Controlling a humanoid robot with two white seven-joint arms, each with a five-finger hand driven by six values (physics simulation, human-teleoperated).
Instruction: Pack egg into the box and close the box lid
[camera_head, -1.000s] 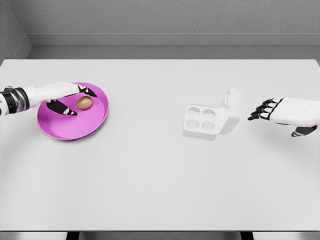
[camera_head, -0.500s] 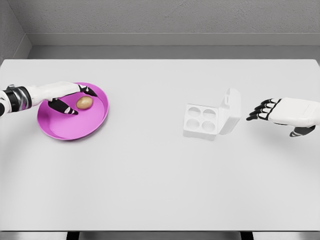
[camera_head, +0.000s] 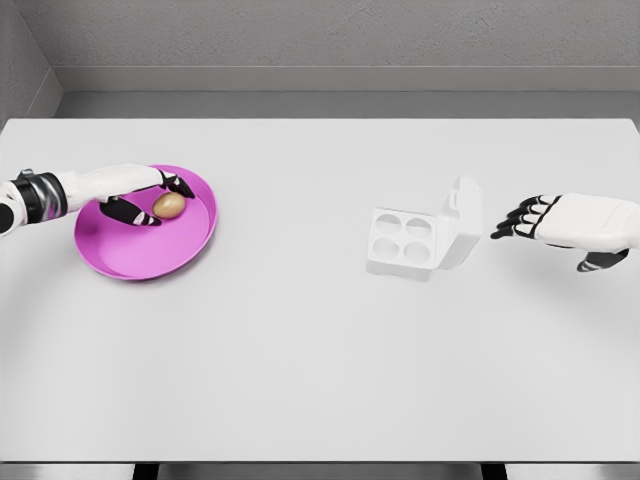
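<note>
Bright, even overhead light; soft faint shadows (barely any); sharp render; no glare.

Left hand (camera_head: 138, 194) reaching in from left, fingers spread. Right hand (camera_head: 560, 224) hovering, fingers relaxed, empty.

brown egg (camera_head: 169, 205), magenta plate (camera_head: 150, 258), white box (camera_head: 420, 240), white table (camera_head: 300, 350).

One head camera looks down and forward over the whole white table (camera_head: 320, 380) from a fair distance. The grey wall (camera_head: 330, 35) crosses the frame's top.
</note>
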